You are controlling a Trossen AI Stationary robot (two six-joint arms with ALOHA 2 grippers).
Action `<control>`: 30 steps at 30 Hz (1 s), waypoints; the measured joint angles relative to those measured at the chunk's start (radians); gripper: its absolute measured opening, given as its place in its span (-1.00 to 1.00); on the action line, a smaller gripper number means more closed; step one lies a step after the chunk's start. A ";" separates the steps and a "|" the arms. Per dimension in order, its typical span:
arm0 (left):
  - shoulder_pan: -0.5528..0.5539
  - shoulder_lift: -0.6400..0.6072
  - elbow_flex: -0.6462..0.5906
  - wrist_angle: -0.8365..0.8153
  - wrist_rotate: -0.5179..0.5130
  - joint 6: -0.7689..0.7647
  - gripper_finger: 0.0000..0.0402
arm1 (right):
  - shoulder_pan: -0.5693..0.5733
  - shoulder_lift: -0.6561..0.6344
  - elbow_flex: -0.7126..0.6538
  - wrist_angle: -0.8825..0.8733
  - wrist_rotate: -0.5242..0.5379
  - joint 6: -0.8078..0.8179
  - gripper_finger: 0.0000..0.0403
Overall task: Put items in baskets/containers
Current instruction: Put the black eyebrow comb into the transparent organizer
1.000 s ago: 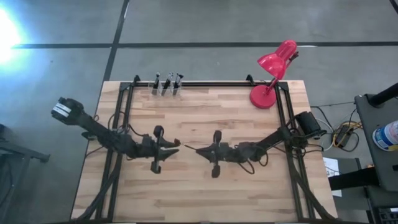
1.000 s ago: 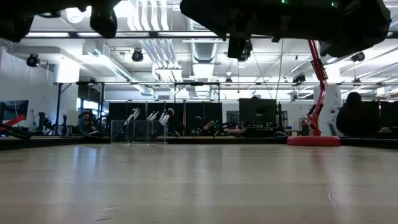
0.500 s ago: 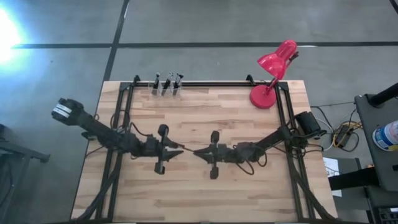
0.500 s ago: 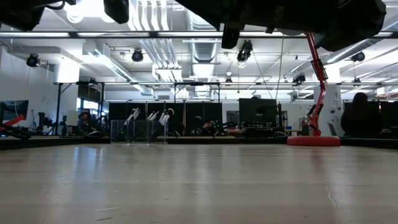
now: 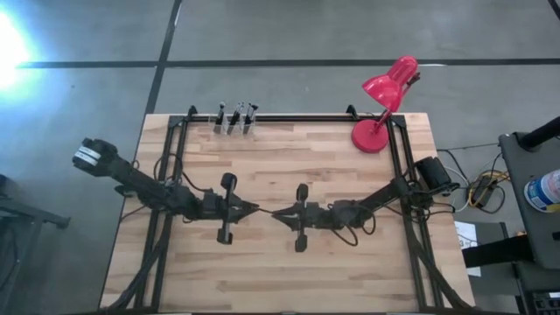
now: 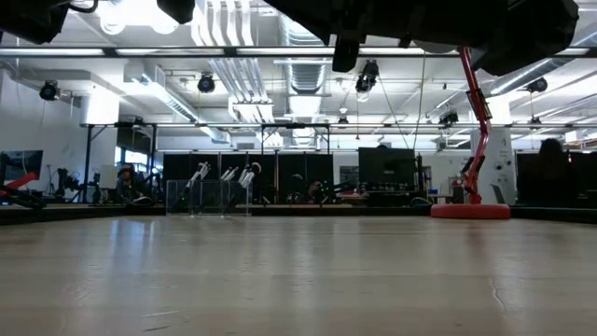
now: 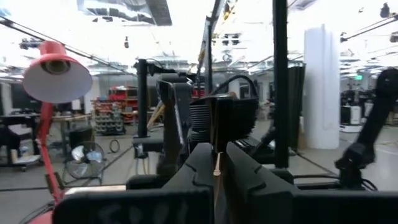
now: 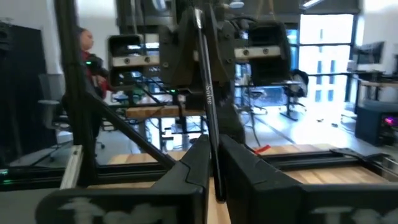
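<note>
1. The left gripper (image 5: 255, 209) and the right gripper (image 5: 275, 213) meet tip to tip over the middle of the wooden table (image 5: 289, 262), raised above the boards.
2. A thin dark stick (image 5: 264, 211) bridges the short space between the two sets of fingertips; from above it shows only as a fine line.
3. In the right wrist view, the right gripper (image 8: 214, 152) has its fingers drawn in to a narrow slit. The stick (image 8: 206, 87) sits in that slit and runs on toward the other arm.
4. Seen there, the stick is slender, straight and dark, with a glossy shaft and a short line of pale lettering along it, too small to read.
5. In the left wrist view, the left gripper (image 7: 216, 158) is likewise nearly closed, its fingers pinching the stick's other end (image 7: 216, 167), which looks pale and very thin.
6. So both grippers have hold of the same stick, one at each end.
7. The clear container (image 5: 234, 122) stands at the far edge of the table, left of centre, well apart from the grippers.
8. Several more dark sticks (image 6: 199, 174) lean in it, some with pale tips.
9. A red desk lamp (image 5: 382, 98) stands at the far right corner.
</note>
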 joint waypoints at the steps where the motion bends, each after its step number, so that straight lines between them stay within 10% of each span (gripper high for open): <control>1: 0.000 0.000 0.005 -0.001 -0.010 0.007 -0.96 | 0.000 0.000 0.000 -0.004 0.012 0.001 -0.84; 12: 0.076 -0.070 0.159 -0.357 -0.263 0.099 -0.96 | -0.001 -0.043 -0.018 -0.232 0.279 -0.018 -0.35; 20: 0.412 -0.128 0.347 -0.980 -0.286 -0.062 -0.96 | 0.002 -0.115 -0.073 -0.479 0.342 0.077 -0.60; 30: 1.006 -0.034 0.390 -1.042 0.113 -0.186 -0.96 | 0.008 -0.138 -0.127 -0.497 0.341 0.083 -0.96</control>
